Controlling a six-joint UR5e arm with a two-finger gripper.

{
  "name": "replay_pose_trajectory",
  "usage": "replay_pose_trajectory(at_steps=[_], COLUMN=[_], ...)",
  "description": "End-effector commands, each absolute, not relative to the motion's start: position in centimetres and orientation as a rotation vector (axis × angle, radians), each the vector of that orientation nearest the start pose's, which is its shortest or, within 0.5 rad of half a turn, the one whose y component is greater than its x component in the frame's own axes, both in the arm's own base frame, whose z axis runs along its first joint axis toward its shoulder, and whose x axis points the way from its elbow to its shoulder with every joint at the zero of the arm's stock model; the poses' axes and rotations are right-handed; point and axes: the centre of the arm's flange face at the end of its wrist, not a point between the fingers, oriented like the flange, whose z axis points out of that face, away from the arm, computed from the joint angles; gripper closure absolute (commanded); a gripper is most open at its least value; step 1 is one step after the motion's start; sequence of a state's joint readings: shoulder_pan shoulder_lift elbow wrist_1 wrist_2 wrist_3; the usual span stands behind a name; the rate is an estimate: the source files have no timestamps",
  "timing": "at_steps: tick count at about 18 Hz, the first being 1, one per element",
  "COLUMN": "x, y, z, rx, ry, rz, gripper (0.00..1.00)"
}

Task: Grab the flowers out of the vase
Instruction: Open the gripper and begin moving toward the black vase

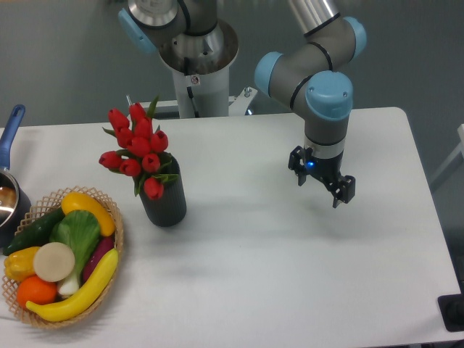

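White table (pixel 290 275), grey wall (pixel 58 58) behind

White table (pixel 290 246) with vase (pixel 164 204), wicker basket (pixel 114 250), pot (pixel 10 196).

The flowers (pixel 137 148) stand in the vase (pixel 164 199) left of table (pixel 290 275) centre. At the vase's three o'clock, well apart, the gripper (pixel 324 183) hangs empty, fingers spread. A fruit basket (pixel 61 257) sits at eight o'clock, a pot (pixel 10 190) at nine.

Red flowers (pixel 138 148) fill the dark ribbed vase (pixel 164 201).
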State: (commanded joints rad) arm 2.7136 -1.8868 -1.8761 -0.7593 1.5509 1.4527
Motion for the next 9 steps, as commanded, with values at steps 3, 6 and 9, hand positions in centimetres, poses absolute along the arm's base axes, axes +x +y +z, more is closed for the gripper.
replay_pose_trajectory(at_steps=[3, 6, 9], x=[-45.7, -45.3, -45.0], y=[36.4, 36.9, 37.5], z=[25.9, 25.9, 25.9], rx=[-3.019, -2.992, -2.942], ry=[0.489, 0.5, 0.495], rz=[0.272, 0.259, 0.228], gripper=[0.0, 0.0, 0.0])
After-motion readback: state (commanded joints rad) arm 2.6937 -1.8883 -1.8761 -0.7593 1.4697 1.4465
